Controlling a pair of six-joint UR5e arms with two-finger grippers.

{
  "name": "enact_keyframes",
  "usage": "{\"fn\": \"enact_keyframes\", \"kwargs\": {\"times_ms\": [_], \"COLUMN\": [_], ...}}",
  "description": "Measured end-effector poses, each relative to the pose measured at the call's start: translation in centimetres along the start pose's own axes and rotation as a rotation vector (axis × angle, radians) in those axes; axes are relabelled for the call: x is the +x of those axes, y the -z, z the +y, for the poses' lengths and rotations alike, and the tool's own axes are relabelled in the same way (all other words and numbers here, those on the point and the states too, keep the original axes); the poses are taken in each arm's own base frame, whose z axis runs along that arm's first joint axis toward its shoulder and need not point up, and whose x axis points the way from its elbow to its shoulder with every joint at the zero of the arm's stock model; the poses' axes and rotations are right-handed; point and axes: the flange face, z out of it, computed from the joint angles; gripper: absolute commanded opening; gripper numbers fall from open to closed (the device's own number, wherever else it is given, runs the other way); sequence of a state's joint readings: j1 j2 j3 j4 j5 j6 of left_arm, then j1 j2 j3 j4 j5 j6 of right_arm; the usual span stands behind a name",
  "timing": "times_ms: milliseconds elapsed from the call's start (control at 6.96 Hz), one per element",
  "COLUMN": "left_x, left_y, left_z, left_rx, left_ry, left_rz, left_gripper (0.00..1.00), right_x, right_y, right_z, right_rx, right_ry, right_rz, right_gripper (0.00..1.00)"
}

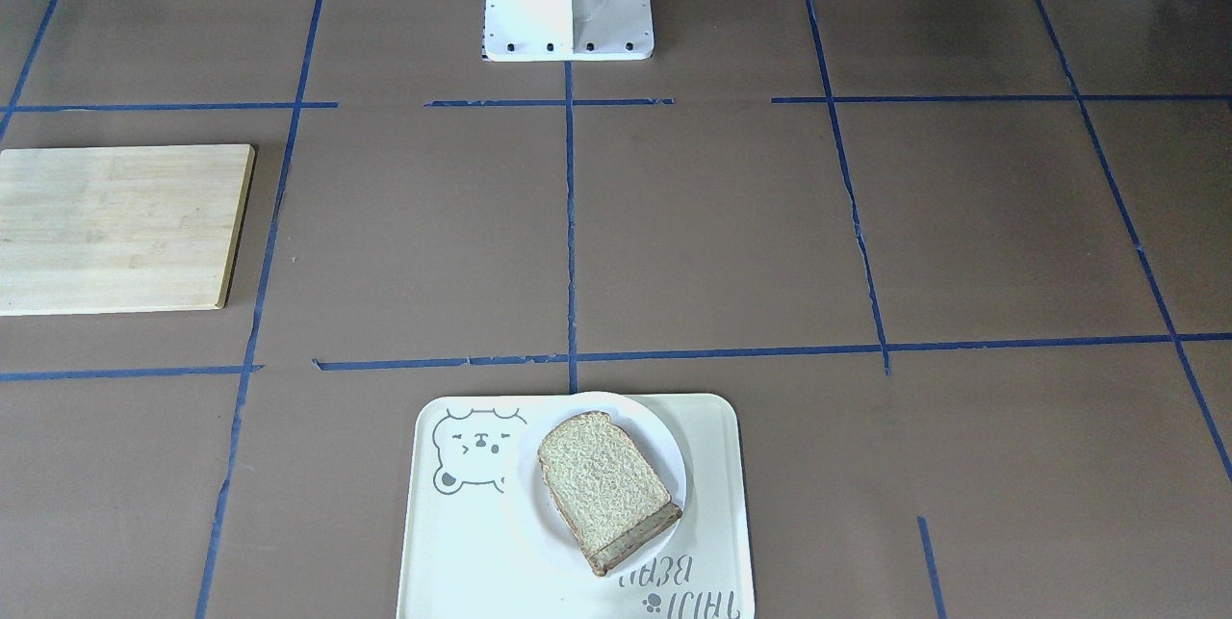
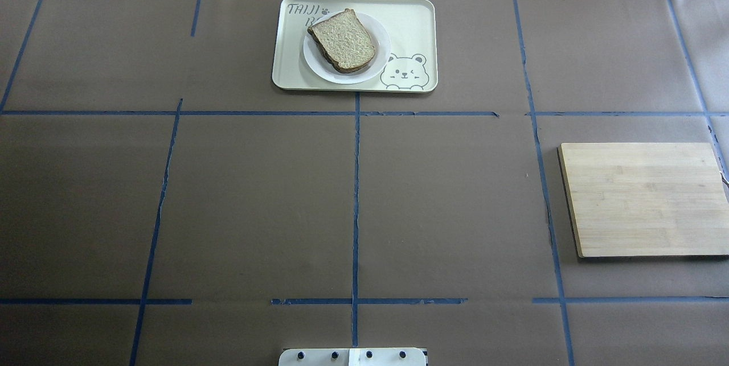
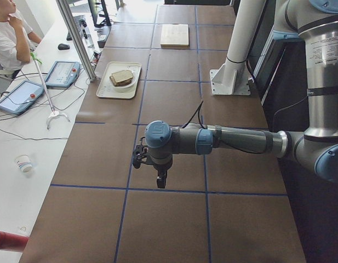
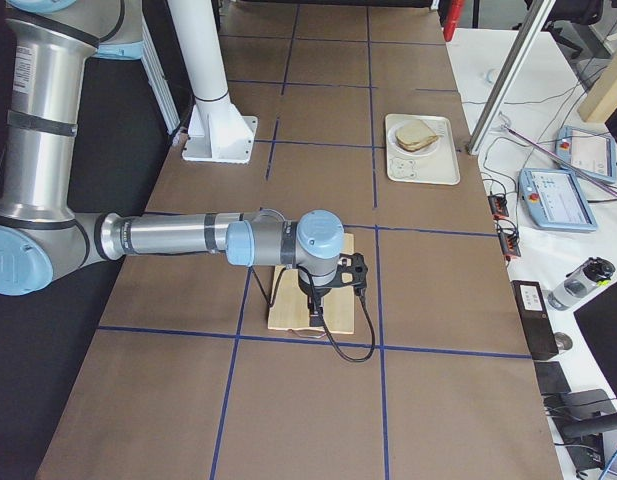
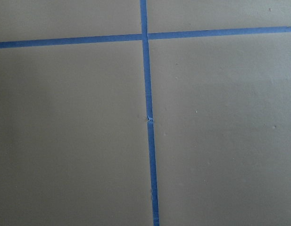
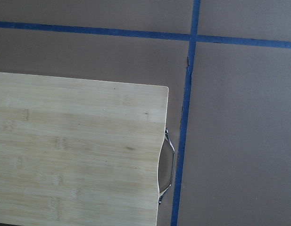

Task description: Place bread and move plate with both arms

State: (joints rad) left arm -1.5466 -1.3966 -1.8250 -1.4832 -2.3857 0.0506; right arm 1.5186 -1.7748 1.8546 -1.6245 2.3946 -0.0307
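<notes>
The bread (image 2: 343, 40) lies flat on the plate (image 2: 383, 47), which sits on the tray (image 2: 413, 19) at the bench's (image 2: 256, 201) far edge. Placing looks done, so the 2 arms hang well clear of it. The left gripper (image 3: 161, 182) hovers over bare bench and the right gripper (image 4: 315, 317) over the board (image 2: 643, 198). Neither touches anything, and I cannot tell how far either is open.

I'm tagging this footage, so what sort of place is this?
Probably a robotics lab: a table gridded with blue tape, a robot arm reaching over it, and control pendants on a side bench.
</notes>
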Motion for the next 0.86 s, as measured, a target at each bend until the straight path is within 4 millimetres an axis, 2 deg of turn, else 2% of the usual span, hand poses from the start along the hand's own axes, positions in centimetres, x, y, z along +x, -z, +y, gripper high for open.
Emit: {"fn": "enact_keyframes", "kwargs": {"times_ms": [862], "left_x": [-1.12], "left_y": [-0.3], "left_z": [0.23], "left_rx": [-0.01], "left_ry": [0.011], "left_rz": [-0.055], "left_gripper": [1.0], "right_x": [0.0], "right_y": [0.0], "right_z": [0.0], "right_rx": [0.0], "right_ry": [-0.001], "right_rz": [0.0], "right_gripper": [1.0]}}
